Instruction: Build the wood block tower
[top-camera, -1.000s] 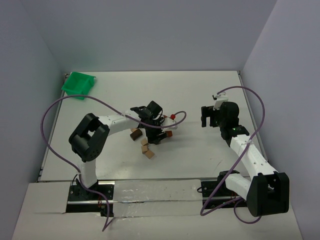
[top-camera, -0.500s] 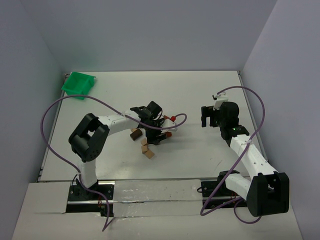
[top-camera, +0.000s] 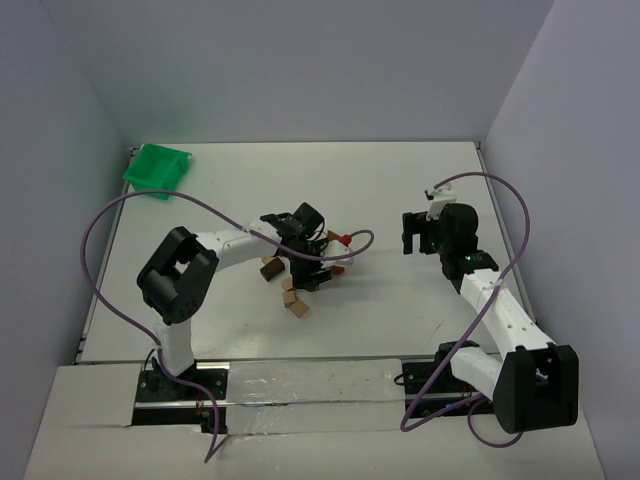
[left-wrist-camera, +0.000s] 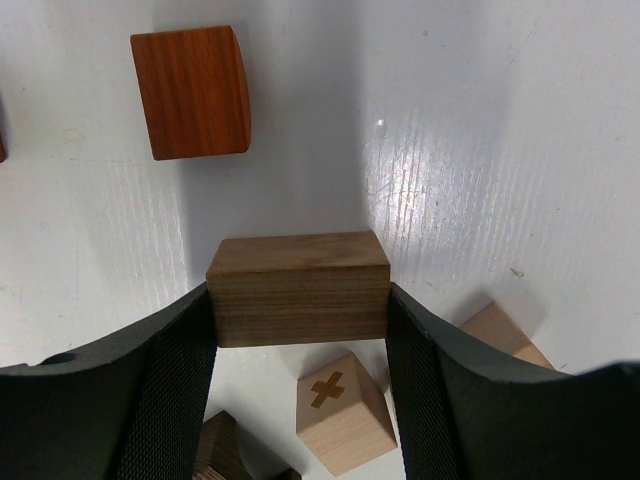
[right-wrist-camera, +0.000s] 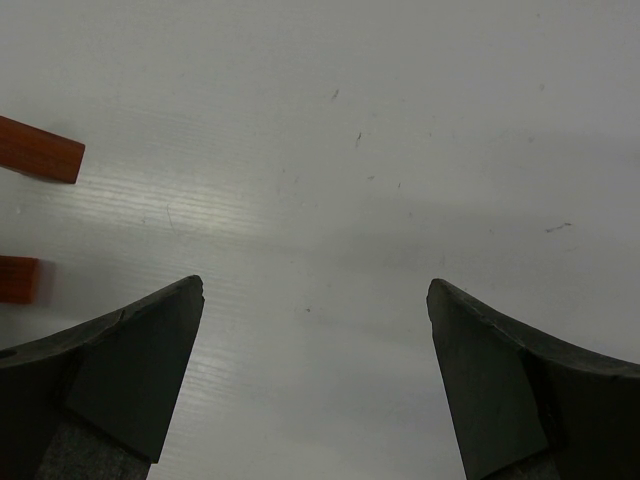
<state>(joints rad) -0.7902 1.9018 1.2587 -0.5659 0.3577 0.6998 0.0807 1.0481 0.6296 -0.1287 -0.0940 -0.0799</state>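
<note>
- Between the black pads of the left gripper (left-wrist-camera: 298, 300), a dark brown wooden cuboid (left-wrist-camera: 298, 288) is clamped at both ends, level, above the white table (left-wrist-camera: 500, 120).
- Below it in the wrist view: a light tan wooden cube (left-wrist-camera: 343, 412) bearing an inlaid brown cross; a second tan piece (left-wrist-camera: 505, 335) just beside the right pad.
- Apart, lying flat: a reddish-brown wooden block (left-wrist-camera: 190, 92).
- Right gripper (right-wrist-camera: 315, 330): jaws wide apart over the table, well apart from the cluster; two reddish-brown pieces (right-wrist-camera: 38, 148) at its view's left edge.
- Green plastic bin (top-camera: 157, 168): far left corner.
</note>
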